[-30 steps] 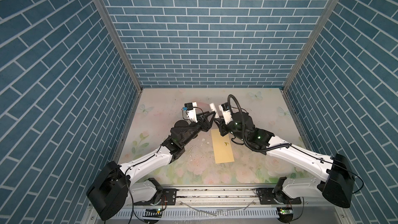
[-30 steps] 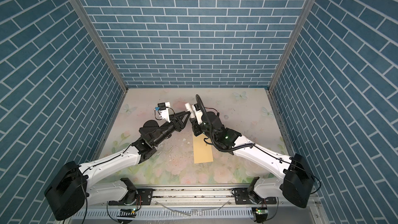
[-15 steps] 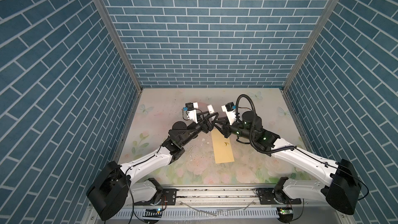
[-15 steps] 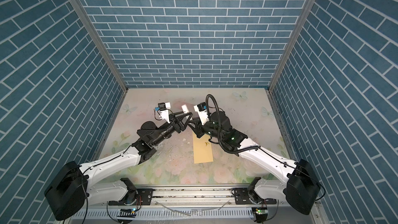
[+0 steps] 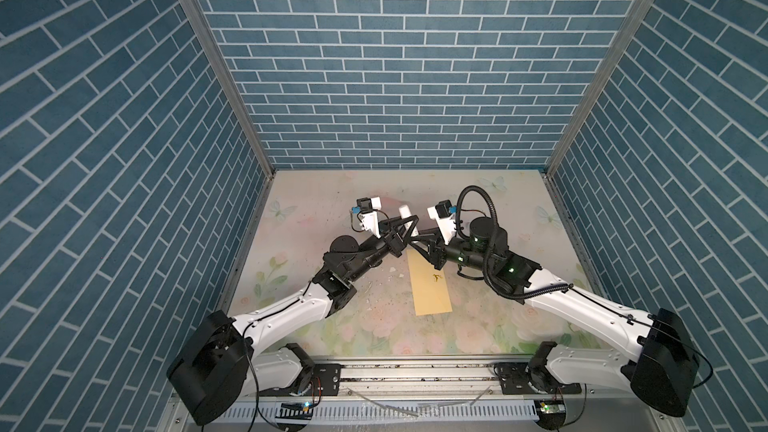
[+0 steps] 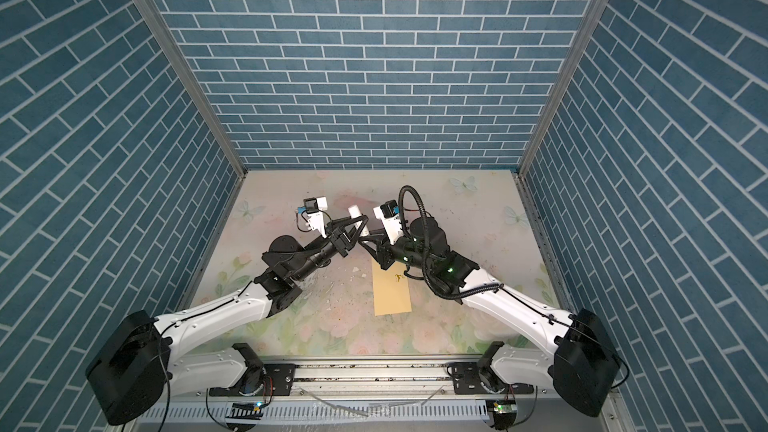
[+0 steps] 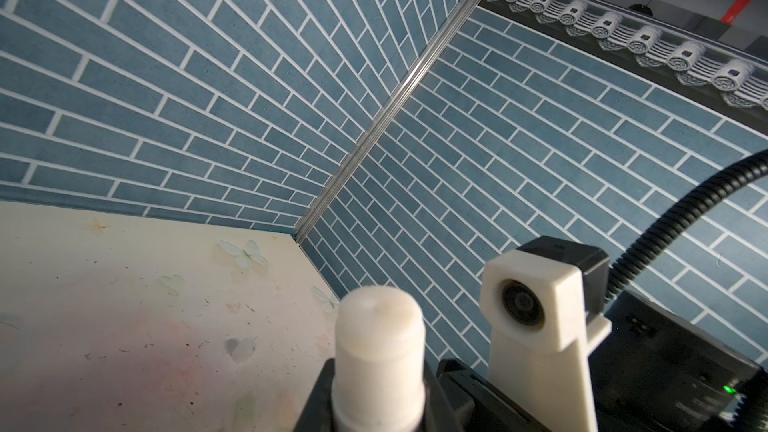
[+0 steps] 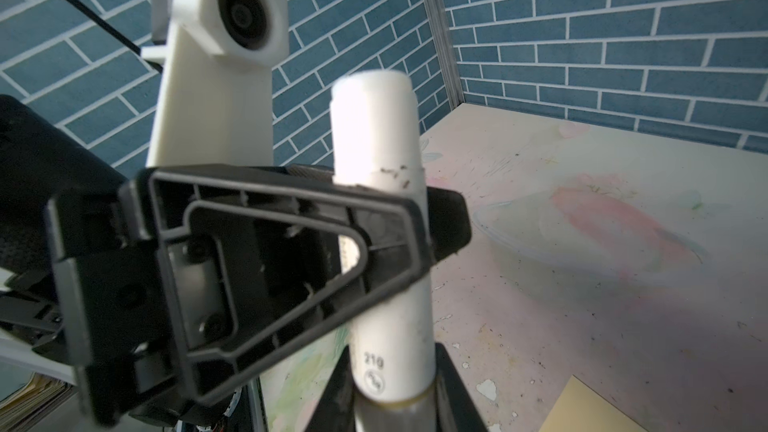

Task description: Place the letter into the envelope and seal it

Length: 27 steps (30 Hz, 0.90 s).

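Lying flat, envelope (image 5: 430, 288) near but apart from both jaws, each clenched on the glue stick (image 5: 405, 214).

Top views look down; close wrist views face each other across the glue stick (image 8: 374, 126).

One legible marking was recorded: the characters "210", the last uncertain, printed in dark type on the lower body of the white glue stick (image 8: 390, 326). A small round emblem directly beneath them could not be read. The dark mark on the envelope (image 5: 430, 288) (image 6: 392, 292) was illegible in both top views.
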Each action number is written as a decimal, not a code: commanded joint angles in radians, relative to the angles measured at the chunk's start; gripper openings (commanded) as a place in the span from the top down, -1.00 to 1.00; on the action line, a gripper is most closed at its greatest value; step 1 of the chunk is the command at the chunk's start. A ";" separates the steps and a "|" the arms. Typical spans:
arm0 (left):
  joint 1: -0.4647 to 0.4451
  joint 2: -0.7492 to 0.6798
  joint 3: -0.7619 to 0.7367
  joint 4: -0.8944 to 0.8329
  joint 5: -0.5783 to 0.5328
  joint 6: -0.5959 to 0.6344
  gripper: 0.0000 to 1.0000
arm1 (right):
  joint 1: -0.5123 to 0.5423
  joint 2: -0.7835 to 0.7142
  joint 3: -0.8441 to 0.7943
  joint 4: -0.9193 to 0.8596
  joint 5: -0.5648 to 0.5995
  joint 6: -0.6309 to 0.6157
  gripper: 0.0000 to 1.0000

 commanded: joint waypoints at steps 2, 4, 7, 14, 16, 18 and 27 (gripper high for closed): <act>0.005 0.007 -0.006 -0.016 -0.024 -0.001 1.00 | -0.005 -0.026 -0.006 0.028 -0.004 0.013 0.90; 0.006 0.003 -0.005 -0.015 -0.036 -0.019 1.00 | -0.012 -0.039 -0.014 0.031 -0.025 0.021 0.48; 0.009 -0.005 0.012 -0.045 -0.037 -0.041 1.00 | -0.034 -0.058 -0.042 0.037 -0.087 0.046 0.19; 0.010 0.003 0.024 -0.019 -0.017 -0.084 1.00 | -0.067 -0.060 -0.105 0.135 -0.171 0.123 0.09; 0.010 0.005 0.026 -0.013 -0.014 -0.089 1.00 | -0.067 -0.044 -0.094 0.139 -0.191 0.128 0.08; 0.010 0.005 0.026 -0.013 -0.011 -0.091 1.00 | -0.067 -0.029 -0.089 0.155 -0.202 0.135 0.08; 0.011 0.017 0.022 0.001 -0.008 -0.100 1.00 | -0.066 0.018 -0.063 0.200 -0.228 0.151 0.28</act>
